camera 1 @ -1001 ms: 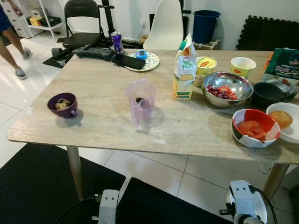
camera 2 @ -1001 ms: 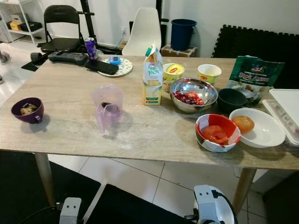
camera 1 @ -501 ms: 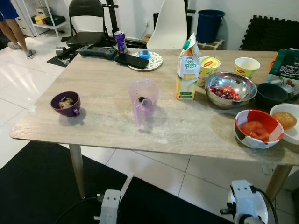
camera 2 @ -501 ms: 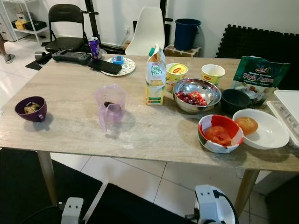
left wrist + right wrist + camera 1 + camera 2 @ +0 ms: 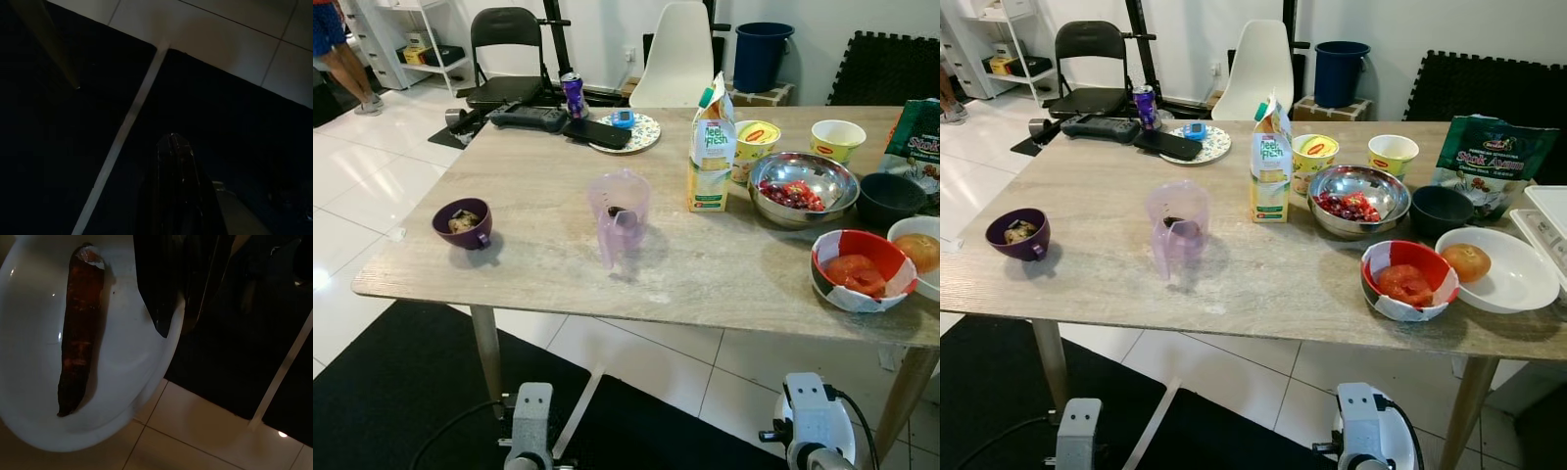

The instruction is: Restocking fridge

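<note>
While the right gripper (image 5: pixel 168 323) pinches the rim of a white plate (image 5: pixel 39 431) holding a dark reddish carrot (image 5: pixel 78 333), left gripper (image 5: pixel 173 147) fingers sit pressed together. Upper-centre juice carton (image 5: pixel 1270 166) reads "Fresh"; cups (image 5: pixel 1315 155) show "Maggi".

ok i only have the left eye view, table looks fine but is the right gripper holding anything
observer: yes, the right wrist view shows the right gripper clamped on the rim of a white plate, low over the floor tiles.
operator: anything on it
observer: one long reddish-brown vegetable, maybe a carrot, lying across it.
operator: and the left gripper
observer: the left gripper is shut with nothing in it, above the black mat.
</note>
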Motion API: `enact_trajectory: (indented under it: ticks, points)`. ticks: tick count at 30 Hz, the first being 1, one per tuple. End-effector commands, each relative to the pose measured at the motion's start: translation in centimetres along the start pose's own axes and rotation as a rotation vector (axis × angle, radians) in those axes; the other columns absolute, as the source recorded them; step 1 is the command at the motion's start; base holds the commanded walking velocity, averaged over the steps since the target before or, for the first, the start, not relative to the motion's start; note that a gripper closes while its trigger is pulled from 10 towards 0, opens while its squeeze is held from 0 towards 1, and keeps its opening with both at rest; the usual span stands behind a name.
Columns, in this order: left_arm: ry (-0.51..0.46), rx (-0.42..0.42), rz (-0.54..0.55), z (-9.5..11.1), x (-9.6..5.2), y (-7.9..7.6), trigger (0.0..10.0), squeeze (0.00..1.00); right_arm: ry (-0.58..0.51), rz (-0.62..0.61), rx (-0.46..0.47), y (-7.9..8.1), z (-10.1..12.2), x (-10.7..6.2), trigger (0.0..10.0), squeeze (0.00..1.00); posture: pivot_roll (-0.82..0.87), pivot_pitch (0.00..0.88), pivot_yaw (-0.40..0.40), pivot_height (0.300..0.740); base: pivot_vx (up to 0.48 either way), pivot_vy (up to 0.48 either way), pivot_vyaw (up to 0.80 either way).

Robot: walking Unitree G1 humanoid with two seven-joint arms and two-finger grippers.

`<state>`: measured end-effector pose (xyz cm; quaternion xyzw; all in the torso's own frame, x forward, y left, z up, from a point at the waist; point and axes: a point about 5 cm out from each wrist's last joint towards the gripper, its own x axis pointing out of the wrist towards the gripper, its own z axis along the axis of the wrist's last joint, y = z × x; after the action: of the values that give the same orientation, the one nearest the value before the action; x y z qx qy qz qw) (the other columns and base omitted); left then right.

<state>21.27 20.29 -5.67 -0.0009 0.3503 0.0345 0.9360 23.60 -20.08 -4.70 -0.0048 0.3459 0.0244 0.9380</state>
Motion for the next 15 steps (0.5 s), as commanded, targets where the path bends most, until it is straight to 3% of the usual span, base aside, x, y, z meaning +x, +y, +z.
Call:
enact_trajectory:
  ticks: [1, 6, 8, 12, 15]
  points:
    - [0.023, 0.0, 0.033, -0.7, -0.3, 1.1, 10.0, 0.0, 0.017, 0.005, -0.011, 0.2, -0.3, 0.0, 10.0, 0.0, 0.04, 0.11, 0.045, 0.74, 0.0, 0.0, 0.0]
    - [0.042, 0.007, 0.014, -1.1, -0.3, 0.7, 10.0, 0.0, 0.005, -0.01, -0.026, -0.6, 0.1, -0.1, 10.0, 0.0, -0.01, 0.103, 0.052, 0.74, 0.0, 0.0, 0.0]
    - [0.039, -0.001, -0.006, -1.1, -0.2, -0.4, 10.0, 0.0, 0.007, -0.025, -0.041, -1.6, 0.3, -0.3, 10.0, 0.0, -0.01, 0.105, 0.005, 0.74, 0.0, 0.0, 0.0]
    - [0.026, -0.044, -0.011, -1.1, -0.2, -1.8, 10.0, 0.0, 0.017, -0.015, -0.085, -2.3, 0.4, -0.4, 10.0, 0.0, -0.01, 0.105, -0.014, 0.74, 0.0, 0.0, 0.0]
    - [0.029, -0.05, -0.013, -1.4, -0.3, -2.1, 10.0, 0.0, 0.016, -0.019, -0.082, -2.5, 0.5, -0.4, 10.0, 0.0, -0.02, 0.112, -0.023, 0.74, 0.0, 0.0, 0.0]
